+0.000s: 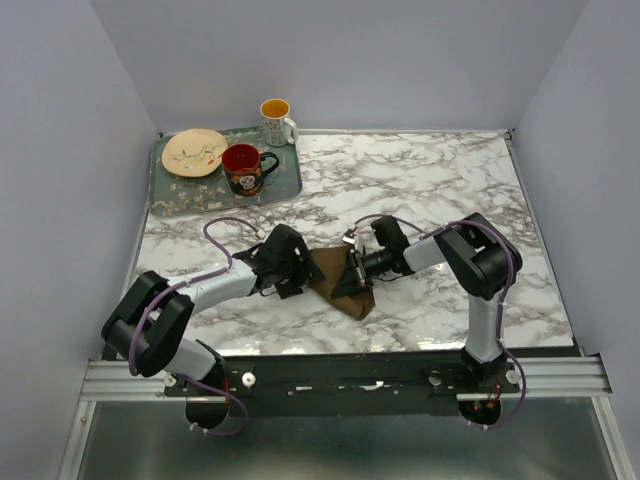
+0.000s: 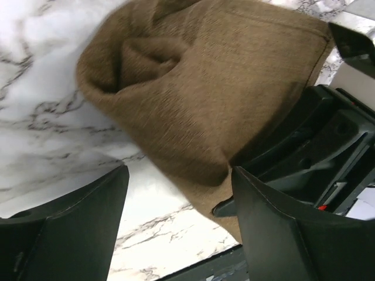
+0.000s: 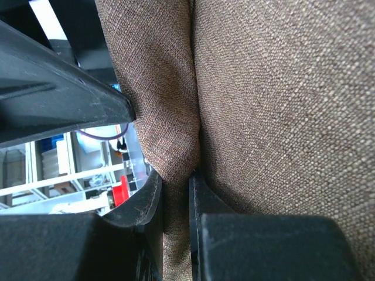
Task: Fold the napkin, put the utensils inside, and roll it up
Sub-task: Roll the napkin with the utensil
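The napkin (image 1: 340, 288) sits bunched at the centre of the top view on the marble table (image 1: 450, 180). It is gathered into a loose roll, whose hollow end shows at the upper left of the left wrist view. The spoon is nowhere visible, and I cannot tell whether it lies inside the roll. The right gripper (image 3: 176, 196) has its fingers almost together, pinching a fold of the cloth. The left gripper (image 2: 179, 175) is spread wide and holds nothing, with the roll just beyond its fingertips. To roll well, I judge the left should take the loose rolled end low against the table while the right holds its fold taut — slack would let the roll loosen. The tray (image 1: 170, 205), at the upper left, is well apart.
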Tool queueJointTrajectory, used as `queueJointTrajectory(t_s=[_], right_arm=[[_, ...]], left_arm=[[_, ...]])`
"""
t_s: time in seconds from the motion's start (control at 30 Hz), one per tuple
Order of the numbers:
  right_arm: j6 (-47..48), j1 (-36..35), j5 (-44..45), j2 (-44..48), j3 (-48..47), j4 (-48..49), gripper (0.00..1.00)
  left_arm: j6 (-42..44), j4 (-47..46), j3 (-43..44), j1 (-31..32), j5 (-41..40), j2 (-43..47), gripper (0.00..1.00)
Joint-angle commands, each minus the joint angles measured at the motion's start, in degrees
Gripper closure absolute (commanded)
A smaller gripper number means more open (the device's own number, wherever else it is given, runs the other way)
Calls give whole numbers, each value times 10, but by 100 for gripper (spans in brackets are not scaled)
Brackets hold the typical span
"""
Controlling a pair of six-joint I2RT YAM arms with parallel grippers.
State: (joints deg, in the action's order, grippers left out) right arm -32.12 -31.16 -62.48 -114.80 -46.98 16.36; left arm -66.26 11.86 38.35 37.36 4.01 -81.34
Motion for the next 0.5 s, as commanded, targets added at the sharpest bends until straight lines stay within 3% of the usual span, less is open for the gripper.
queueJointTrajectory(t_s=[0.0, 0.07, 0.2, 0.3, 0.4, 0.47], right_arm=[[12, -4, 16, -32, 8, -44, 99], [11, -4, 13, -31, 6, -45, 99], [37, -6, 31, -11, -11, -106, 95], [102, -10, 107, 15, -41, -217, 88], [145, -14, 171, 61, -62, -280, 79], [159, -15, 196, 91, -72, -302, 72]], left_arm=[[-4, -43, 2, 3, 15, -33, 23], [-3, -45, 1, 2, 13, -45, 26], [2, -46, -5, 1, -6, -66, 46], [1, -48, -6, 0, 0, -85, 60], [0, -44, -5, 0, 1, -88, 67], [1, -36, 1, -1, -2, -89, 78]])
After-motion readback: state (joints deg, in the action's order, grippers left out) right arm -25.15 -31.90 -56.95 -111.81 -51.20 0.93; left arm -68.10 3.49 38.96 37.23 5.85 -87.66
